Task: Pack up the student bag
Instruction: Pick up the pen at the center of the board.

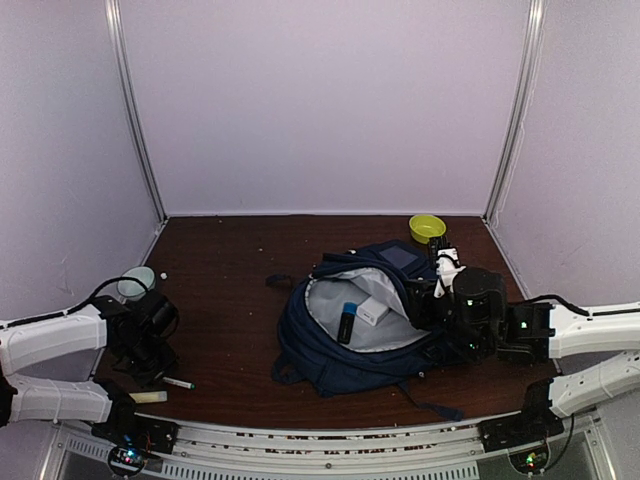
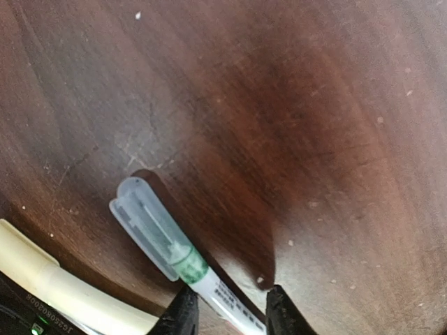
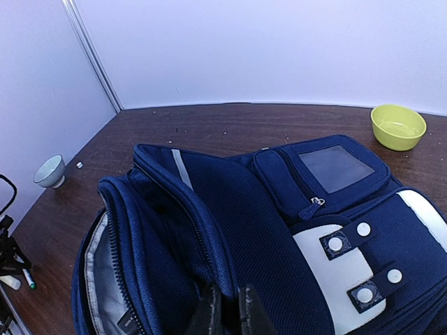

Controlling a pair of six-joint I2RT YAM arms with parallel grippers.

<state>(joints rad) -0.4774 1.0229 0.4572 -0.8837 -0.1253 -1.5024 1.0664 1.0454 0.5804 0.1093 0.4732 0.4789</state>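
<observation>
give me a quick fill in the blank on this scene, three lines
1. The left fingers straddle a pen whose band is ___.
2. The right fingers pinch the rim of the bag, whose main zip is ___.
3. The yellow thing behind the bag is a ___.
Missing: green; open; bowl

The student bag is navy blue with a white stripe, a white patch crossed by navy straps with white studs, and pale grey lining. Behind the bag, the bowl is yellow-green. The tabletop is dark reddish-brown woodgrain. The marker is white, green-banded and clear-capped.
</observation>
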